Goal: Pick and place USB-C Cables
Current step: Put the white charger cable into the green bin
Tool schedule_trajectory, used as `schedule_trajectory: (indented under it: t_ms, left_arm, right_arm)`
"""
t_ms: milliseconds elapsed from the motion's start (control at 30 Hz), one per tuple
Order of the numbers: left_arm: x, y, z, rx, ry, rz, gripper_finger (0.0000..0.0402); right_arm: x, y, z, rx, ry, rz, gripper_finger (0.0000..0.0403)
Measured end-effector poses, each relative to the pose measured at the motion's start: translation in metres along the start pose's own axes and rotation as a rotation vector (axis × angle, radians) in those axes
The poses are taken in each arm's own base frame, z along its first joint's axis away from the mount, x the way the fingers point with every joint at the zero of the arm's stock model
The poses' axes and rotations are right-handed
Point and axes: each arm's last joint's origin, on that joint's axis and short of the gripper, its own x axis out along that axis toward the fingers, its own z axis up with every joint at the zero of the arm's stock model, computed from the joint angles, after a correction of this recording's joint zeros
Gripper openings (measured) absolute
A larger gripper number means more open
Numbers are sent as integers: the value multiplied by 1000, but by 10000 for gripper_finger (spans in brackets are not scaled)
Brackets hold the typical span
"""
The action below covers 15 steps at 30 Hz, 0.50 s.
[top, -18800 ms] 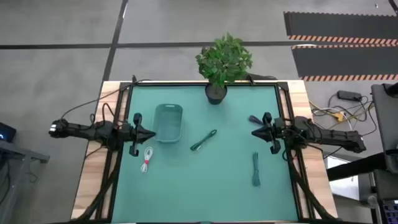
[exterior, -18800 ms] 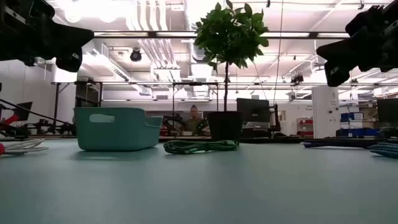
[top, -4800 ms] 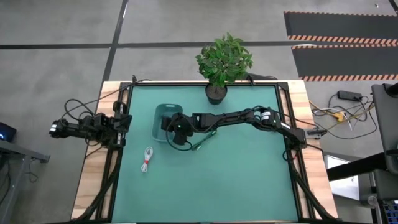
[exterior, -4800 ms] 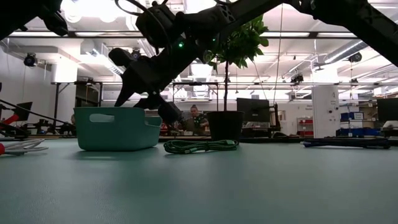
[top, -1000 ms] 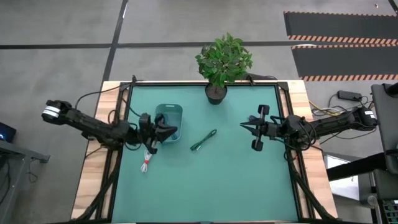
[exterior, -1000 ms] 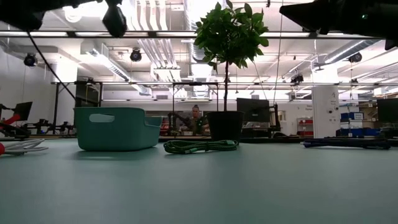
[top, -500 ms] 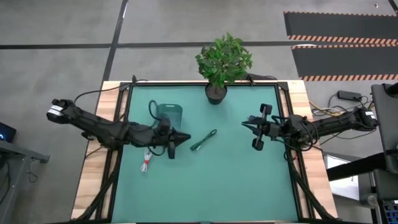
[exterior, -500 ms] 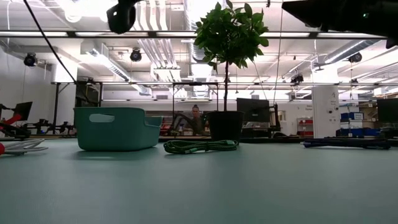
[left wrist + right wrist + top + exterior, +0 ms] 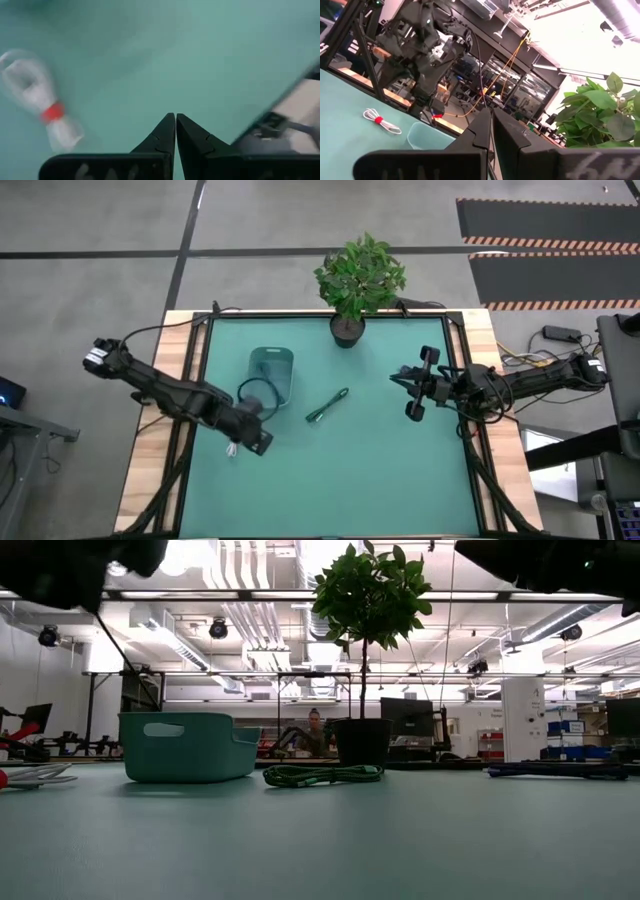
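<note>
USB-C cables: we see the white-red cable (image 9: 42, 111) left of the bin (image 9: 271, 373), the green cable (image 9: 327, 405) right of it
left end effector (image 9: 175, 131): closed, empty, above the white-red cable
right end effector (image 9: 490, 125): closed, empty, far right of the bin

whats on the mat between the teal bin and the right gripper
One dark green cable bundle lies there, just right of the teal bin. From it to the right gripper, which is shut, the mat is bare. The high view shows this.

A potted plant (image 9: 358, 280) stands at the far edge of the teal table (image 9: 380, 470).
</note>
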Motion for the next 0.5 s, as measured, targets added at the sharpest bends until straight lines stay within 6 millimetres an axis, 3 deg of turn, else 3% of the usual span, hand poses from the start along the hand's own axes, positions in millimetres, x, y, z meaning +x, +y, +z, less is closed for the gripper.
schedule_trajectory:
  t_ms: [500]
  left_arm:
    - [42,50,-12,-103,87,280,8]
  right_arm:
    - [0,0,0,0,2,2,11]
